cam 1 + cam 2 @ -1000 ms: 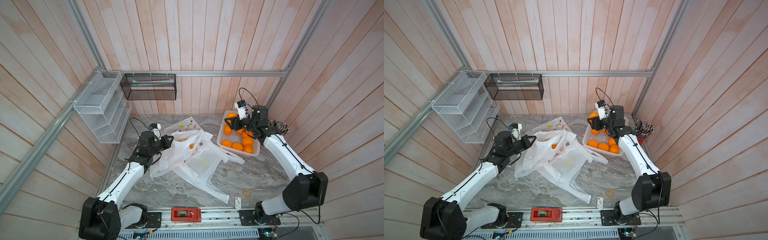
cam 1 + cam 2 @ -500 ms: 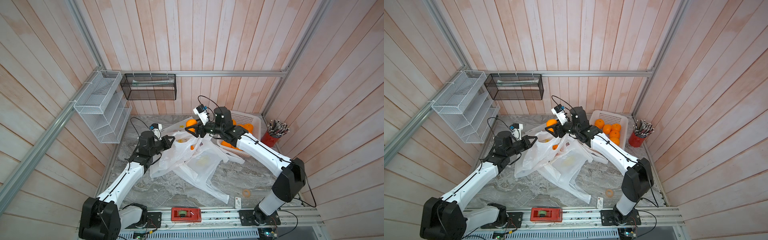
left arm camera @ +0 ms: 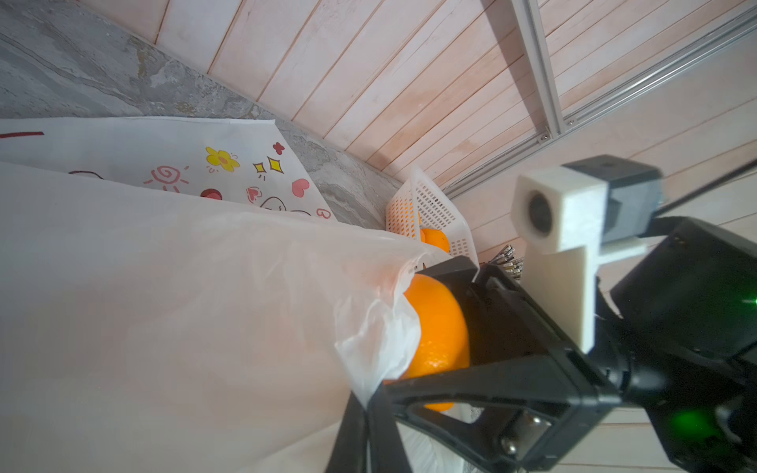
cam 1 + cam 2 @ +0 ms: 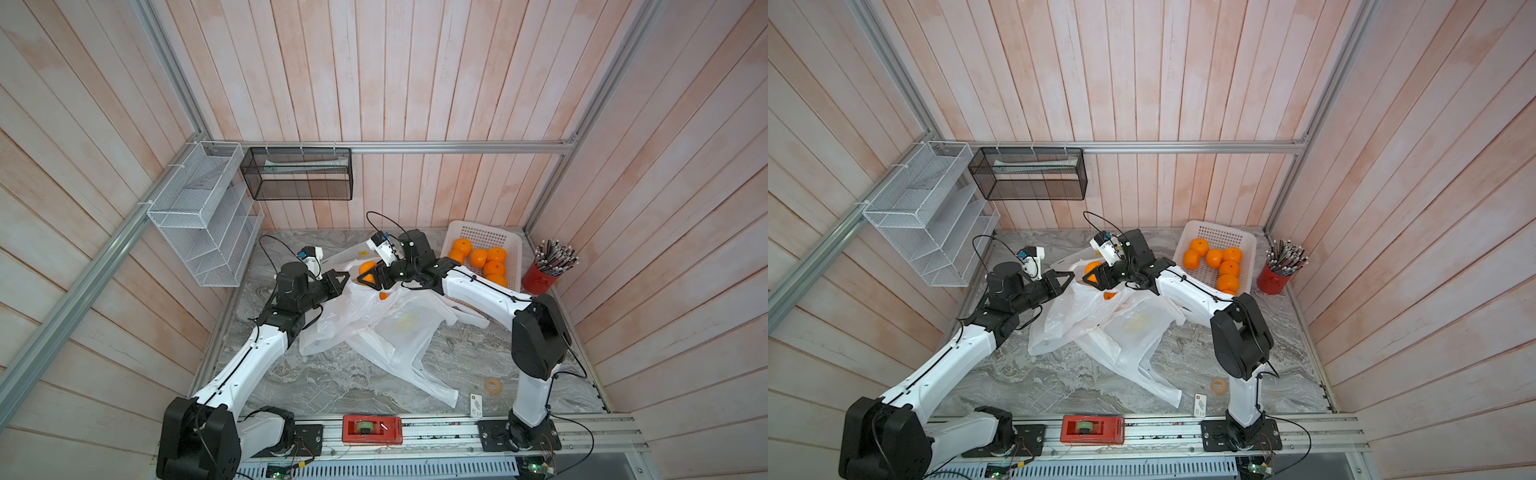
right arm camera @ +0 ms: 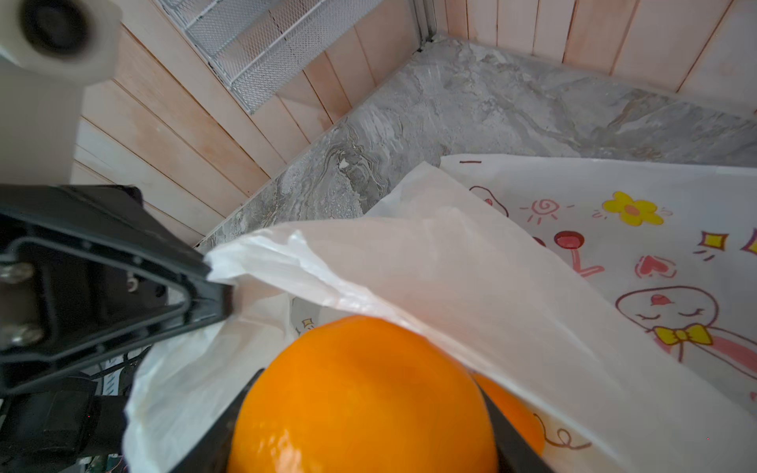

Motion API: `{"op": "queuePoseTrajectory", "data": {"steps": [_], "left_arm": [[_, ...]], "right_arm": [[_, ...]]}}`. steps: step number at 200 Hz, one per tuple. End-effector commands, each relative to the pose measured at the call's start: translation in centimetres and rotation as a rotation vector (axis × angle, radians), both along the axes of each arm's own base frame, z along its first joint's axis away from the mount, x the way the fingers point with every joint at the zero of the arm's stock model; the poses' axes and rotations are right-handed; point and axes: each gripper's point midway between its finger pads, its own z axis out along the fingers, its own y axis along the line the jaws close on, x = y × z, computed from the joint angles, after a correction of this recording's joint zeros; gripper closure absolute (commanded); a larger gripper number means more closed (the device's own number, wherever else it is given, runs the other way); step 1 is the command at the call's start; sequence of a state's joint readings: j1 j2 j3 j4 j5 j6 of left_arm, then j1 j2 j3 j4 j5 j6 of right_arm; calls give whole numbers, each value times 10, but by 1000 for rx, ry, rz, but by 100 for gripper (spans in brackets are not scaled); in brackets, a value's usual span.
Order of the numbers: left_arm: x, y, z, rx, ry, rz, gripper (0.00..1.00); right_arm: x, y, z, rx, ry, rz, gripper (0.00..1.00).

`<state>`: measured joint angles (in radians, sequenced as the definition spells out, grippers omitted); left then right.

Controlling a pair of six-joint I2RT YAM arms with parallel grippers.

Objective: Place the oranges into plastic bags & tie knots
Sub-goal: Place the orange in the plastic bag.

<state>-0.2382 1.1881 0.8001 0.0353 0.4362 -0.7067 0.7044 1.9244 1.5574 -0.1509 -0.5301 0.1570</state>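
Loading is judged to be the step in hand. An orange (image 5: pixel 360 393) is gripped between the jaws of the right gripper (image 4: pixel 369 279) and is held at the raised mouth of a plastic bag (image 4: pixel 361 316), just over the opening, as is seen in both wrist views. The bag's rim is pinched in the closed left gripper (image 3: pixel 364 413), by which the thin film is lifted off the table (image 4: pixel 332 386) and the mouth is held open. Another orange (image 4: pixel 383 296) is seen lying inside the bag.

Several oranges (image 4: pixel 1214 257) are left in the white basket (image 4: pixel 484 235), well apart from the bag. A printed bag (image 3: pixel 205 164) is laid flat behind the open one, and a third bag (image 4: pixel 411 357) is spread toward the front. No knot is seen anywhere, so the task is judged to be at an early stage.

For the next move, the held fruit would have to be carried past the rim and down, and the jaws parted only once it is well inside. The left pinch would have to be maintained meanwhile, since such film is likely to slip or fold across the mouth.
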Motion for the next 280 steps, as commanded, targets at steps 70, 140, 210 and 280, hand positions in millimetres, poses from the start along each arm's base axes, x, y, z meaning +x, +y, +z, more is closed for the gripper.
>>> {"op": "queuePoseTrajectory", "data": {"steps": [70,140,210,280], "left_arm": [[4,18,-11,-25,28,108,100],[2,26,-15,-34,36,133,100],[1,19,-19,-31,29,83,100],[3,4,-17,-63,14,-3,100]], "right_arm": [[7,44,-22,31,98,79,31],[7,47,-11,45,87,84,6],[-12,26,18,81,63,58,17],[-27,15,35,113,59,47,36]]}}
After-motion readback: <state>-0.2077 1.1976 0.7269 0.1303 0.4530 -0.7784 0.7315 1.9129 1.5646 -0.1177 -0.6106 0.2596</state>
